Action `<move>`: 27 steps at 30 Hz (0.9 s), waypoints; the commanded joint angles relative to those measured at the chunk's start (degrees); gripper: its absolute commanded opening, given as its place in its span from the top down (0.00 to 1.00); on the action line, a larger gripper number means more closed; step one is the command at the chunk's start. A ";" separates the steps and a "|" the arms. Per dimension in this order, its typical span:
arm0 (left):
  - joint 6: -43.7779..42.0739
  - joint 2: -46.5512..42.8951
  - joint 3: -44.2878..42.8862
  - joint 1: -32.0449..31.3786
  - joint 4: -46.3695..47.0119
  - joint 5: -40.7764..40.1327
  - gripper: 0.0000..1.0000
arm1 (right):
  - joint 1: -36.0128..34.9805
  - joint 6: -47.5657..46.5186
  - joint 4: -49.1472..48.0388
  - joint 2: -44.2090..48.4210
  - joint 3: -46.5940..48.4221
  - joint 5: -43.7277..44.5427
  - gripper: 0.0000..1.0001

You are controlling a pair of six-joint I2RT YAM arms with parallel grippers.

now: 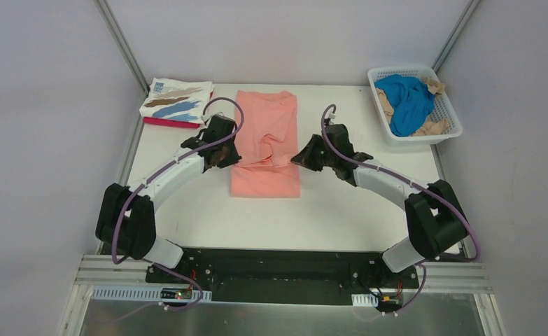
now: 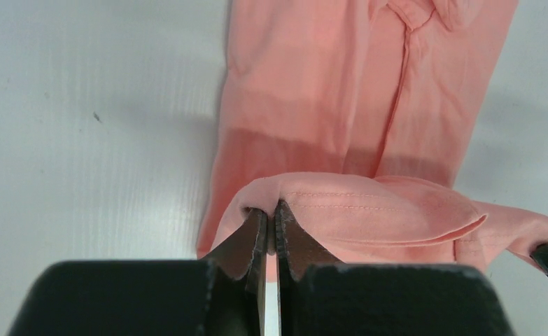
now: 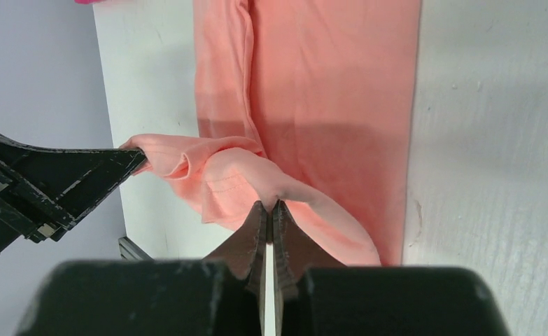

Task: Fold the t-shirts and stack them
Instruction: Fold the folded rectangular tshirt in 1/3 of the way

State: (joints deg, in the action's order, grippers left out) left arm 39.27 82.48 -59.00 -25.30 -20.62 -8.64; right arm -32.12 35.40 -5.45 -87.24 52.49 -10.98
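- The salmon-pink t-shirt (image 1: pixel 265 115) lies mid-counter, long axis running near edge to far edge
- The left gripper (image 2: pixel 271 210) is pinched tight on its stitched hem at the left side; the right gripper (image 3: pixel 269 208) is closed on the same hem at the right, cloth slack between them
- Both arms sit equally near, so the fold should travel along that axis, both moving together
- A folded white brushstroke tee (image 1: pixel 178 100) lies at the far left corner

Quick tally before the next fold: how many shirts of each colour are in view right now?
Salmon-pink shirt: 1
White brushstroke shirt: 1
Magenta shirt: 1
Blue shirt: 1
Tan shirt: 1, possibly more, bunched up
Total: 5
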 commanded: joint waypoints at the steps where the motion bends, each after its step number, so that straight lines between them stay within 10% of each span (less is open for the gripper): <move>1: -3.95 3.84 -4.96 1.77 1.68 2.93 1.00 | 1.42 -1.44 -2.90 -1.83 4.00 -0.87 1.00; 27: -5.90 22.29 -15.99 8.45 1.42 11.80 1.00 | 7.78 2.10 -6.28 -21.42 14.90 -8.18 1.00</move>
State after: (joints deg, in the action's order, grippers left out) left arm 34.06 103.48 -72.55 -17.89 -19.31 0.10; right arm -24.93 36.05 -8.86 -107.42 64.97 -18.44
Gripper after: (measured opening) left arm 0.011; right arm 0.017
